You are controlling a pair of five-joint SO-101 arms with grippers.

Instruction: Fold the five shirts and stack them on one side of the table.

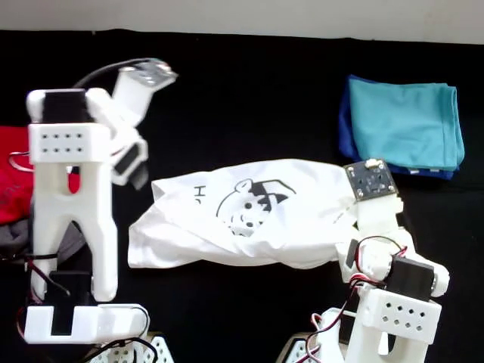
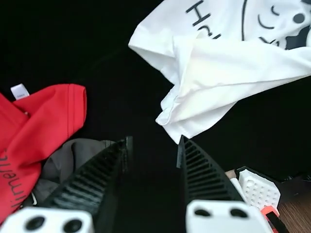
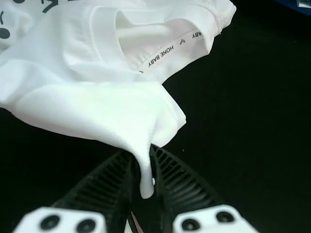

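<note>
Black table [image 1: 249,91]. Red shirt [image 1: 11,181] heaped at left. Left gripper [image 2: 154,143] hovers near it, jaws apart, empty. White shirt [image 1: 249,215] lies crumpled at centre, its edge pinched by the right gripper [image 3: 142,153]. 2 folded shirts [image 1: 404,125] stacked far right. Risk: the thin pinch slips under pull and the fold collapses.

A white shirt [image 1: 249,215] with a black cartoon print lies crumpled across the middle of the table, its near right corner pinched in the right gripper [image 3: 141,154]. At far right, a folded teal shirt [image 1: 408,121] rests on a folded blue shirt [image 1: 345,125]. At the left edge lies a rumpled red shirt [image 2: 39,121], with a grey shirt [image 2: 68,162] bunched against its near side.
</note>
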